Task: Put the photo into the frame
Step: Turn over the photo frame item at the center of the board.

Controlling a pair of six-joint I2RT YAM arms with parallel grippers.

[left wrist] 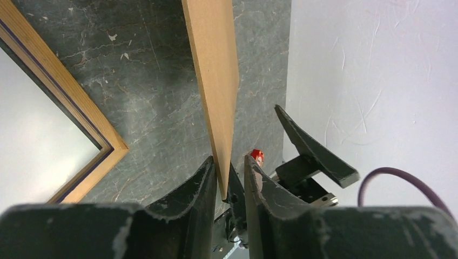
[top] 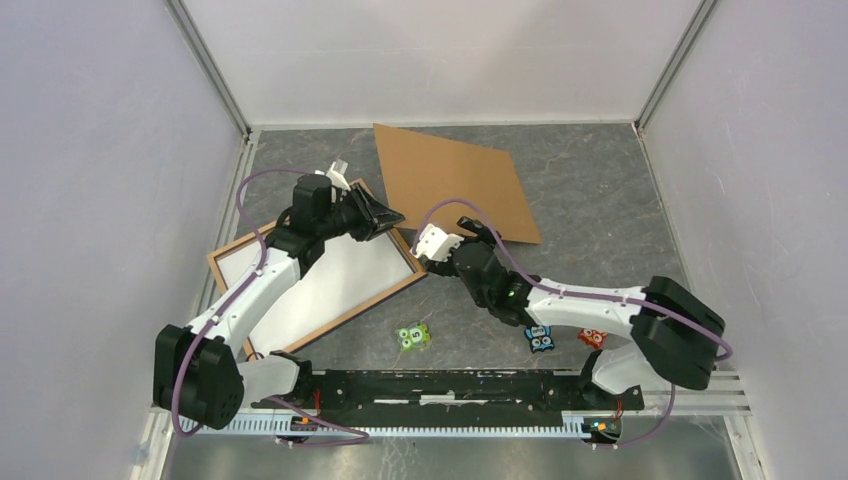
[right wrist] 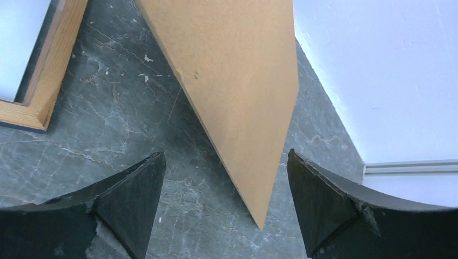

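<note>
The frame (top: 232, 262) lies back-up on the left of the table, light wood rails showing. A plain white sheet (top: 320, 285) fills it, which looks like the photo's white back; no print shows. The frame's corner also shows in the left wrist view (left wrist: 92, 121) and the right wrist view (right wrist: 48, 91). The brown backing board (top: 455, 185) is behind it. My left gripper (top: 393, 218) straddles the board's near-left corner (left wrist: 213, 65), jaws a narrow gap apart (left wrist: 229, 162), board held up between the fingers. My right gripper (top: 472, 228) is wide open (right wrist: 226, 159), a board corner (right wrist: 237, 81) lying ahead of it.
Three small owl toys lie near the arm bases: green (top: 413, 337), blue (top: 540, 338) and red (top: 592, 338). White walls close the table on the left, back and right. The right arm's finger (left wrist: 313, 151) shows close by in the left wrist view.
</note>
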